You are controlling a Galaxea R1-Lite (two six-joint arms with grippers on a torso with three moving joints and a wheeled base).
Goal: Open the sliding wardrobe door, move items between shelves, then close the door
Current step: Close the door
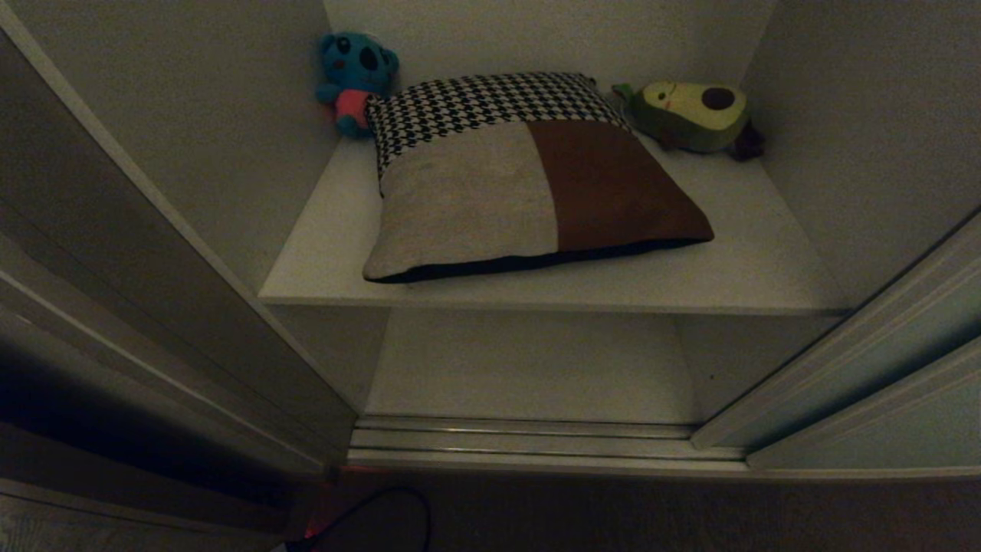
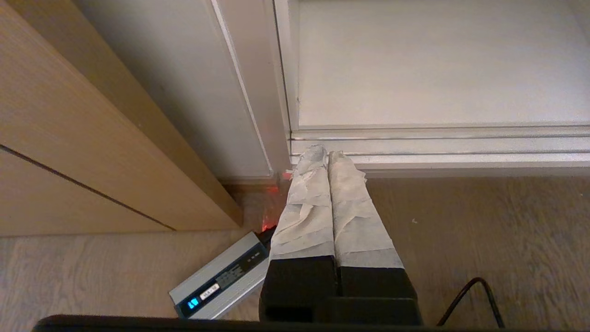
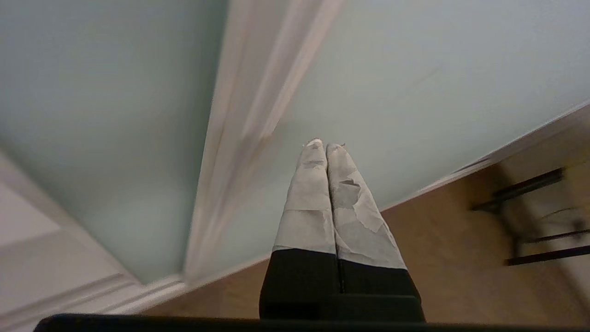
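Observation:
The wardrobe stands open in the head view. A cream cushion with a brown band [image 1: 536, 195] lies flat on the upper shelf [image 1: 766, 261]. A black-and-white houndstooth patch [image 1: 490, 103] shows as a strip at its far edge. The lower shelf [image 1: 529, 368] is bare. The sliding wardrobe door [image 1: 897, 406] stands pushed to the right. My right gripper [image 3: 326, 145] is shut and empty, tips close to the pale grey-green door panel [image 3: 405, 69], beside its slim frame [image 3: 249, 106]. My left gripper [image 2: 328, 152] is shut and empty, low over the wood floor by the track [image 2: 438, 147]. Neither gripper shows in the head view.
A blue plush toy [image 1: 356, 77] sits in the shelf's back left corner and an avocado plush [image 1: 693, 115] at the back right. A grey power brick [image 2: 216, 281] with a cable [image 1: 375, 514] lies on the floor by the brown wood side panel [image 2: 69, 138].

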